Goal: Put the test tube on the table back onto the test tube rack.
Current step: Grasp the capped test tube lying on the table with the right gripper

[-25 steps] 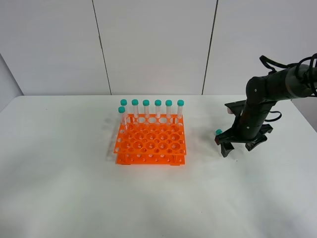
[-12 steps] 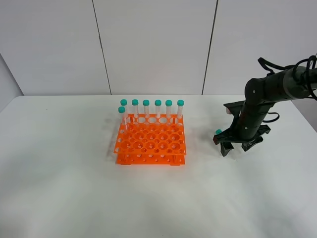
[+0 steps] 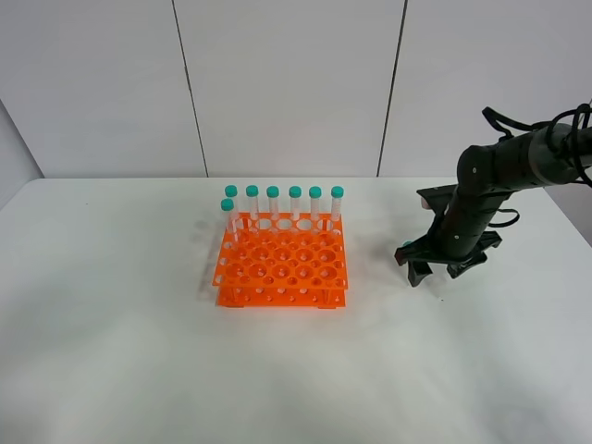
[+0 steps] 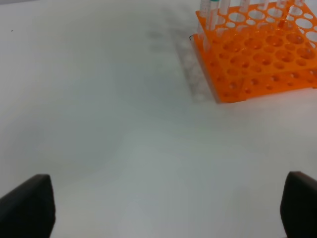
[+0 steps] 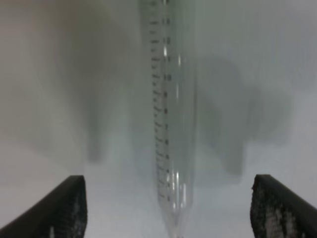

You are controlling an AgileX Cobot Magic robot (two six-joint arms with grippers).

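Observation:
The test tube (image 5: 171, 124) lies on the white table (image 3: 139, 324), clear with printed marks and its pointed tip toward the camera. Its teal cap (image 3: 406, 246) peeks out beside the right arm in the high view. My right gripper (image 3: 433, 272) is down at the table astride this tube. In the right wrist view the right gripper (image 5: 171, 208) is open, with one finger on each side of the tube and neither touching it. The orange test tube rack (image 3: 280, 266) stands left of it with several capped tubes (image 3: 294, 199) in its back rows. My left gripper (image 4: 168, 208) is open over bare table.
The rack (image 4: 257, 54) sits beyond the left gripper, off to one side in the left wrist view. A grey panelled wall (image 3: 287, 83) runs behind the table. The left arm does not show in the high view.
The right gripper has settled a little lower and leftward over the lying tube, and its jaws have narrowed slightly. The rack and its tubes have not moved.

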